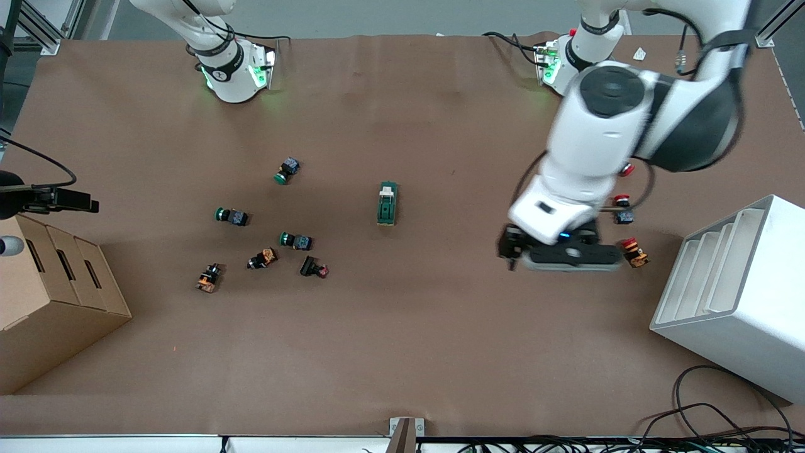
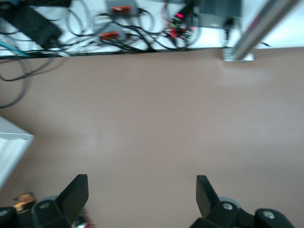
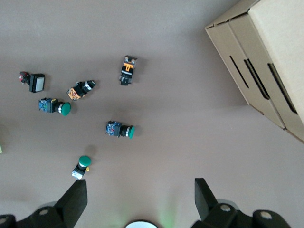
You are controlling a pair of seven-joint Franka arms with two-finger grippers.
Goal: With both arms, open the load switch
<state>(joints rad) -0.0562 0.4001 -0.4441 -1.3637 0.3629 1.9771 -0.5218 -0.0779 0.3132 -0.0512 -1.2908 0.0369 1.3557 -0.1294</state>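
The left claw point(image 1: 569, 257), released and empty, is held high over bare table point(image 1: 402, 352) beside the red-capped buttons point(image 1: 634, 250). The right claw point(image 3: 140, 202), also spread, is held high near its base. The load switch point(image 1: 387, 203) is left untouched mid-table; an approach is judged next, with nothing seen blocking it.

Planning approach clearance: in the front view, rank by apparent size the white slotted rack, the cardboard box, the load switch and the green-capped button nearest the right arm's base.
1. Cardboard box and white slotted rack: look about alike and both are cut by the frame edge, so unranked.
2. Load switch.
3. Green-capped button, slightly smaller than the switch.
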